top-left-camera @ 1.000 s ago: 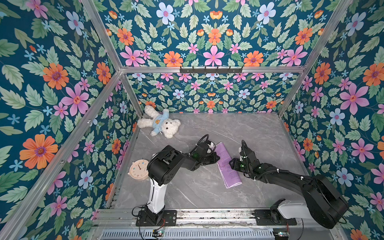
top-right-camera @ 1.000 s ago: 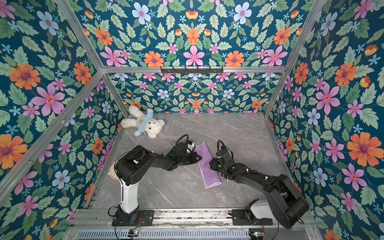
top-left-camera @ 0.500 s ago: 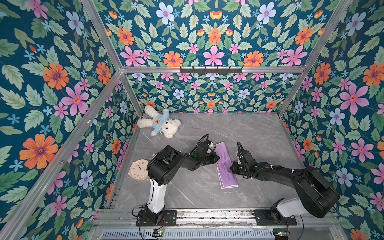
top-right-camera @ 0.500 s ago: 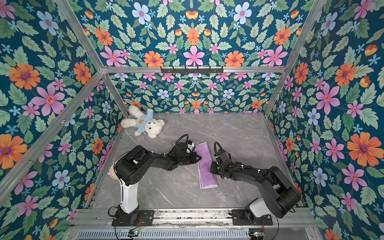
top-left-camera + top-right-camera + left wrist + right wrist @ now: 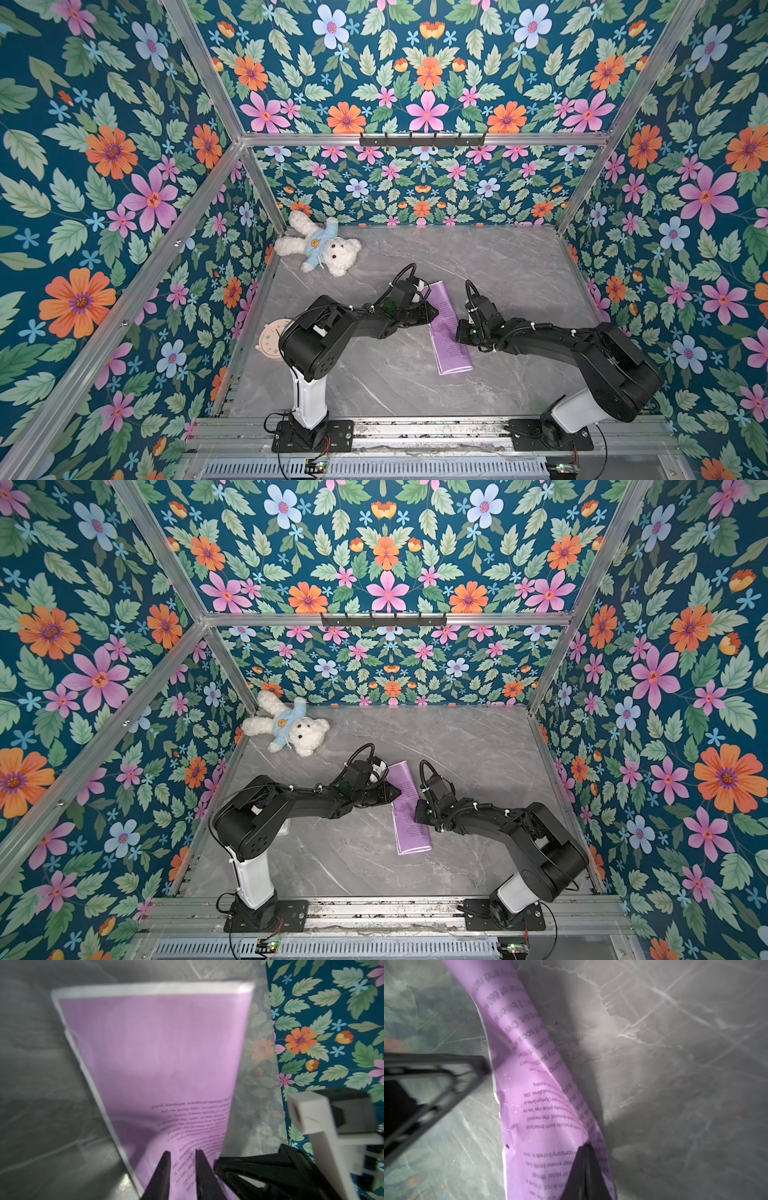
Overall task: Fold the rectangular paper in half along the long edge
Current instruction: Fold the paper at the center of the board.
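Observation:
The rectangular paper (image 5: 449,332) (image 5: 409,814) lies on the grey table, a long narrow lilac strip doubled over on itself. My left gripper (image 5: 433,312) (image 5: 182,1152) is low over the paper's open long edge, with its jaws a narrow gap apart and nothing between them. The printed lilac paper (image 5: 158,1059) shows beyond them. My right gripper (image 5: 459,332) (image 5: 584,1147) is shut, its joined tips resting on the paper (image 5: 550,1109) next to the folded long edge. Past the paper, in the right wrist view, a finger of the left gripper (image 5: 475,1066) touches its other edge.
A white teddy bear (image 5: 320,249) in a blue top lies at the back left. A round pale peach clock (image 5: 272,338) sits by the left wall behind my left arm. Floral walls close in the table (image 5: 519,270) on three sides.
My right gripper has come down onto the paper and shut. The paper's near end has shifted left, so the strip lies straighter. The left jaws have parted slightly.

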